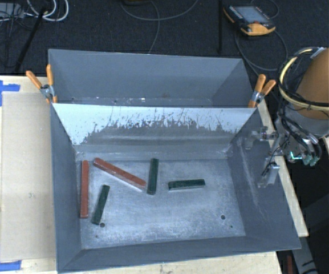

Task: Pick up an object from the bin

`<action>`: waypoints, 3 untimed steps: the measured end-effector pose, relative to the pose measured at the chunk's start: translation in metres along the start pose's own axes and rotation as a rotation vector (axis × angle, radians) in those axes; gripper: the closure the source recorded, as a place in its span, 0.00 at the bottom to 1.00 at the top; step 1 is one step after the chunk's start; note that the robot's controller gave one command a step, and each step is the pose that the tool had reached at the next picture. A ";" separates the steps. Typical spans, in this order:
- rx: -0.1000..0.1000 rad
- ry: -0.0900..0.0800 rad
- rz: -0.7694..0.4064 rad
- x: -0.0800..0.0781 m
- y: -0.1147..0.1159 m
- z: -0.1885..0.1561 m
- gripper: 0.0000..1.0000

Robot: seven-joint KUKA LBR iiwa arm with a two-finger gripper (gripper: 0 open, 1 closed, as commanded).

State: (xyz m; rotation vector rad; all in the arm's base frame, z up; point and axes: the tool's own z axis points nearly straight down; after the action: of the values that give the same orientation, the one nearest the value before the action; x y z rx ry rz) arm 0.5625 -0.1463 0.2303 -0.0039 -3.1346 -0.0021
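My gripper [268, 163] hangs at the bin's right wall, above the sloping side and away from the floor. Nothing shows in it. The loose thing nearest to it is a short dark green bar [186, 184], lying flat near the middle of the floor and well to the gripper's left. A second dark green bar [152, 176] stands almost straight up-and-down in the view just left of that. Its lower end touches the end of a slanted reddish-brown bar [119, 173].
At the floor's left edge lies a long reddish-brown bar [84, 189], with a third dark green bar [100, 205] beside it. The arm with its orange cover and cables stands outside the bin's right rim.
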 end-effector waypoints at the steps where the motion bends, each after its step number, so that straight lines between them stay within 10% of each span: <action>1: -0.002 0.000 -0.123 -0.026 0.108 0.165 0.00; 3: 0.001 -0.005 -0.086 0.000 0.115 0.131 0.00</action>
State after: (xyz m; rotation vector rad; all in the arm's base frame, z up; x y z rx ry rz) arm 0.5614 -0.0312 0.0992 0.1309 -3.1366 -0.0008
